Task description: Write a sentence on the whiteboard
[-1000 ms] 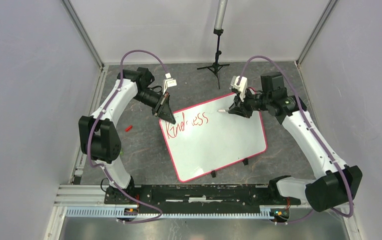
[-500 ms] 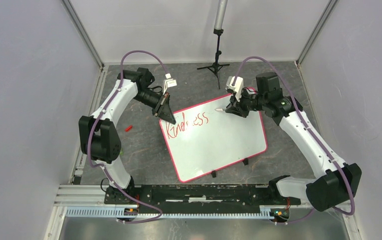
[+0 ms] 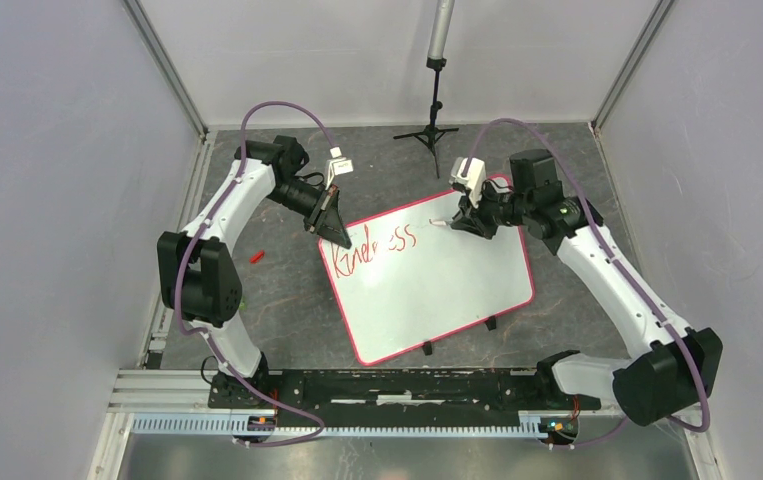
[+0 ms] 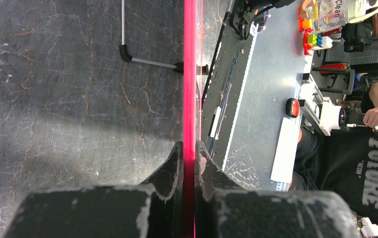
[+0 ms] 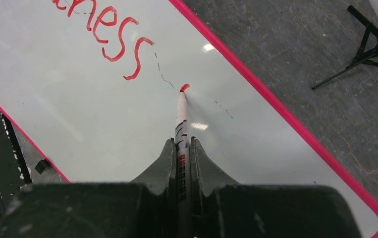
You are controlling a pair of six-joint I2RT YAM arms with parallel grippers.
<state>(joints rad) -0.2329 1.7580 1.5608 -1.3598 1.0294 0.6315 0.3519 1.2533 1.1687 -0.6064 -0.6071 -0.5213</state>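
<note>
The whiteboard (image 3: 437,290) lies tilted on the dark mat, and its red-pink rim (image 4: 190,74) runs between my left fingers. My left gripper (image 3: 338,233) (image 4: 189,146) is shut on that rim at the board's far left corner. The sentence (image 3: 372,248) is one red word, "Kindness", whose end (image 5: 112,34) shows in the right wrist view. My right gripper (image 3: 467,222) (image 5: 182,141) is shut on a white marker (image 5: 181,116). Its red tip (image 5: 184,88) sits at the board's surface, a short way right of the last "s".
A black tripod stand (image 3: 435,125) rises at the back, just beyond the board. A small red cap (image 3: 255,256) lies on the mat left of the board. Two black clips (image 3: 427,348) stick out of the board's near edge. Grey walls close in on both sides.
My right gripper has slid a little to the left over the board with the marker, toward the written word. The left gripper and the board have not moved.
</note>
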